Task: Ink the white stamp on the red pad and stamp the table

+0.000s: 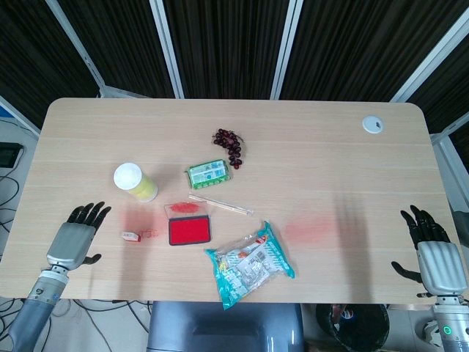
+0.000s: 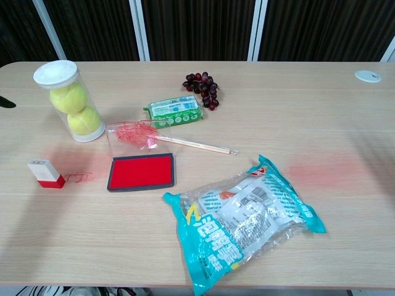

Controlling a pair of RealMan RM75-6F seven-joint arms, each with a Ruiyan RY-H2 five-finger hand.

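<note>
The white stamp [image 1: 130, 236] [image 2: 45, 173], white with a red base, lies on the table just left of the red ink pad [image 1: 190, 231] [image 2: 141, 172]. A red stamped mark [image 2: 79, 177] shows on the wood between them. The pad's clear lid [image 2: 133, 135], smeared red, lies open behind it. My left hand [image 1: 76, 236] hovers over the table's left front, open, a short way left of the stamp and apart from it. My right hand [image 1: 434, 253] is open at the right front edge, far from both. The chest view shows only a dark fingertip [image 2: 7, 102] at its left edge.
A clear tube of tennis balls [image 1: 135, 182] [image 2: 69, 101] stands behind the stamp. A green packet [image 1: 208, 174], dark grapes [image 1: 230, 147] and a thin stick [image 1: 220, 204] lie mid-table. A teal snack bag [image 1: 250, 265] [image 2: 244, 221] lies at the front. A white disc [image 1: 373, 124] sits far right.
</note>
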